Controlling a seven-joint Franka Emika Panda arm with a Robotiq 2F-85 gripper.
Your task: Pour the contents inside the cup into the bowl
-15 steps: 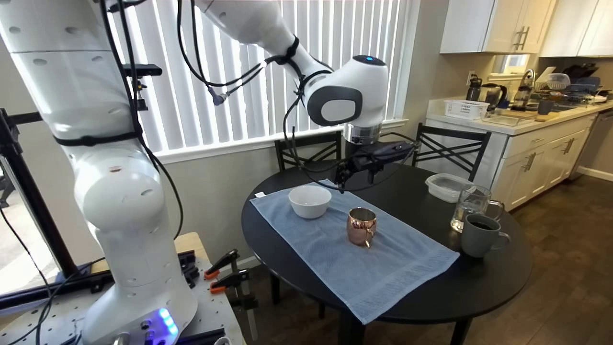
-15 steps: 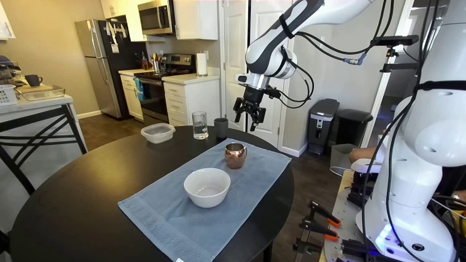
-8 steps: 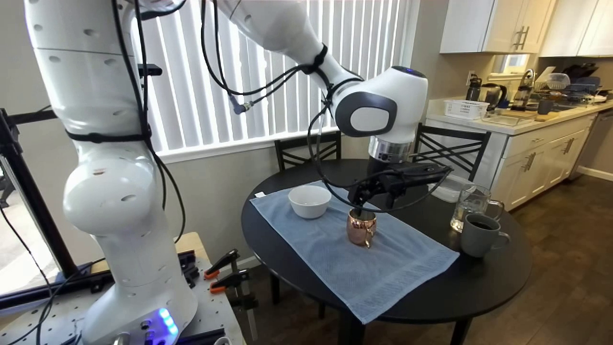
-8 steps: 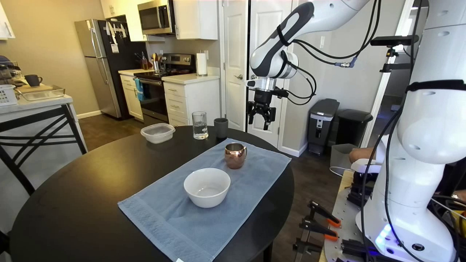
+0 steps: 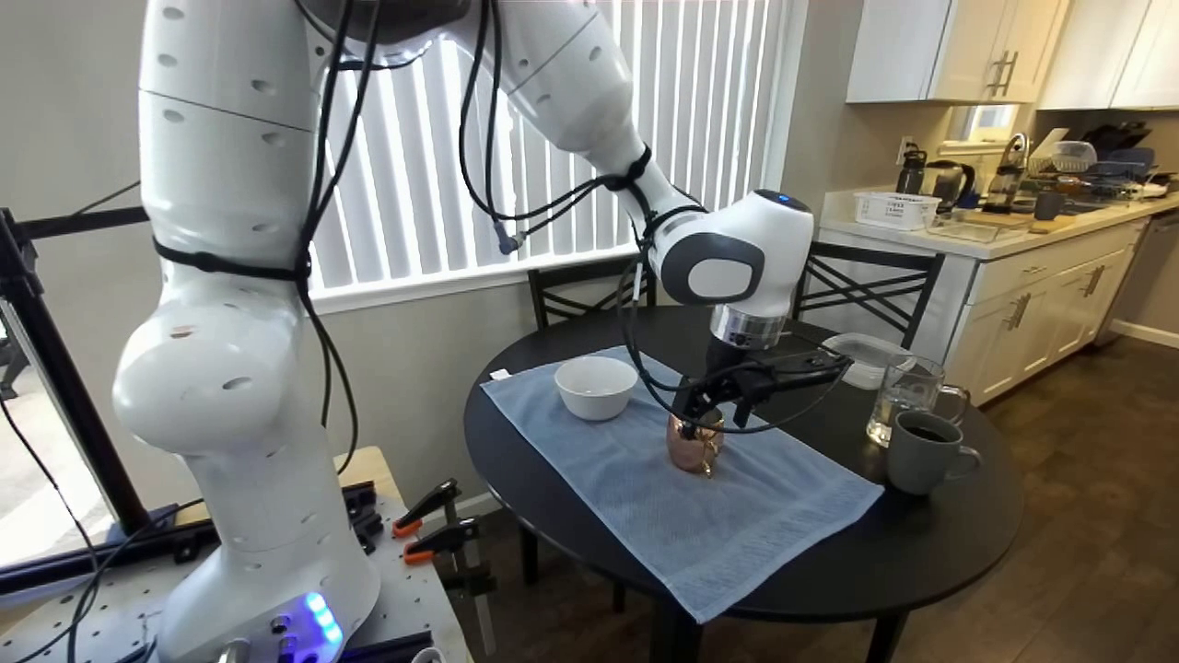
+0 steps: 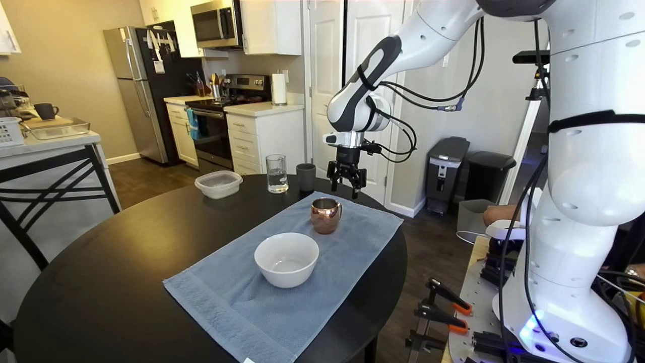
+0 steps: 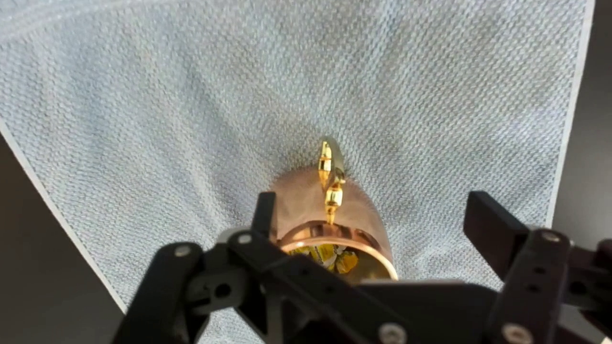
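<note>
The copper cup (image 5: 695,449) stands upright on a blue towel, also in an exterior view (image 6: 325,216). In the wrist view the cup (image 7: 306,198) has its gold handle toward the top of the picture and yellow wrapped pieces inside. The white bowl (image 5: 594,391) stands beside the cup on the towel, also in an exterior view (image 6: 286,264); it is out of the wrist view. My gripper (image 7: 373,210) is open and empty, pointing down close above the cup, also in both exterior views (image 5: 717,425) (image 6: 345,189). In the wrist view the cup appears nearer the left finger, which partly hides its rim.
The blue towel (image 5: 774,525) covers part of the round black table (image 6: 121,282). A grey mug (image 5: 921,456), a glass of water (image 5: 893,414) and a clear plastic container (image 5: 857,354) stand off the towel. Black chairs stand around. Cables hang from the arm.
My gripper first moved across toward the cup's side of the table, then came down close to the cup, staying open. The cup and bowl have not moved.
</note>
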